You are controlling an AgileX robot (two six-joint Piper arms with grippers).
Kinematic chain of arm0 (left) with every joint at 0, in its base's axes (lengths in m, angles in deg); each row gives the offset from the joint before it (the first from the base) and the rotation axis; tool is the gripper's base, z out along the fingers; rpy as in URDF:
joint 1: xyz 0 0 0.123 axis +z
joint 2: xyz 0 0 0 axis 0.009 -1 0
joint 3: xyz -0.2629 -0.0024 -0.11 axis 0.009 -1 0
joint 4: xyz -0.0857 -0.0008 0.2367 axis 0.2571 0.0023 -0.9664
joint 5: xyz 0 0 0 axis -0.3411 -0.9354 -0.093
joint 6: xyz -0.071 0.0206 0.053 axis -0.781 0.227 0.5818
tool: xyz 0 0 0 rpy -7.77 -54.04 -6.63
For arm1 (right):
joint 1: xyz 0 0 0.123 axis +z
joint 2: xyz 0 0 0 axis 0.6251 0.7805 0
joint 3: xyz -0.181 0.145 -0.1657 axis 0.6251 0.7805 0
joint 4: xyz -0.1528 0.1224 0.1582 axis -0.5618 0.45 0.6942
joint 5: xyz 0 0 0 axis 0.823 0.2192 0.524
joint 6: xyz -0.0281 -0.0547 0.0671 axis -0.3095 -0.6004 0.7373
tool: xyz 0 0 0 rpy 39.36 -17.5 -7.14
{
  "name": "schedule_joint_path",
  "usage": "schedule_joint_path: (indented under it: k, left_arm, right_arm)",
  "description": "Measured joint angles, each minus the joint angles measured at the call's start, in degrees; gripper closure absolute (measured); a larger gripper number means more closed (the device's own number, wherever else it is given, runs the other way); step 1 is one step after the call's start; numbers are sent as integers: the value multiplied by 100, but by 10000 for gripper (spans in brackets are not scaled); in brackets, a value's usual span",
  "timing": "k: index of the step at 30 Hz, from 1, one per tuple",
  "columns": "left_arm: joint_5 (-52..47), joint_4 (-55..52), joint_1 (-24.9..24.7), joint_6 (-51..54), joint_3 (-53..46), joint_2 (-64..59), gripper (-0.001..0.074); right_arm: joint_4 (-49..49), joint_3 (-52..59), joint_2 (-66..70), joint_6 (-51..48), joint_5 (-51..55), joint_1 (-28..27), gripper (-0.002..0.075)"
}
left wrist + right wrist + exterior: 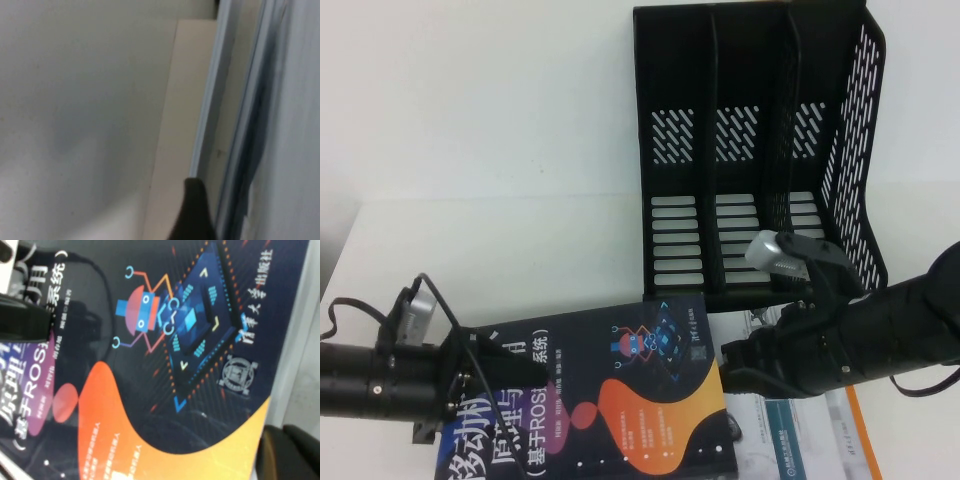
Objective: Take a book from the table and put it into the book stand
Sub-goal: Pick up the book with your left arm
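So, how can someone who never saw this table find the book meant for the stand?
Start from the black book stand at the table's far side. In front of it, between the left tool and the right tool, lies the book, dark navy with orange blobs, unlike the white books under it.

A plain white wall (pixel 470 90) is filling the back of the scene, lying bare and evenly lit. Below it a white desk (pixel 520 250) is stretching across the view, meeting the wall along a soft, faintly shaded seam. Light is falling diffusely, casting only weak shadows. Past the desk's left edge a dimmer grey strip (pixel 332 235) is showing; whether floor or wall is unclear.
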Motion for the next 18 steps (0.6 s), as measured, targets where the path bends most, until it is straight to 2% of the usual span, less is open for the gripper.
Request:
schedule_joint_path:
  k: [2, 5, 12, 18]
  left_arm:
    - [-42, -5, -13, 0, 0, 0, 280]
    - [-213, -5, -13, 23, 9, 0, 442]
    - [-257, -5, 70, 47, 22, 0, 437]
    - [-335, -365, 483, -247, 241, 53, 438]
  right_arm:
    - [-108, 0, 0, 0, -45, 0, 729]
    - [-288, 0, 0, 0, -79, 0, 729]
    - [-656, 0, 0, 0, -21, 0, 729]
    - [-1379, 0, -87, 318, 182, -37, 729]
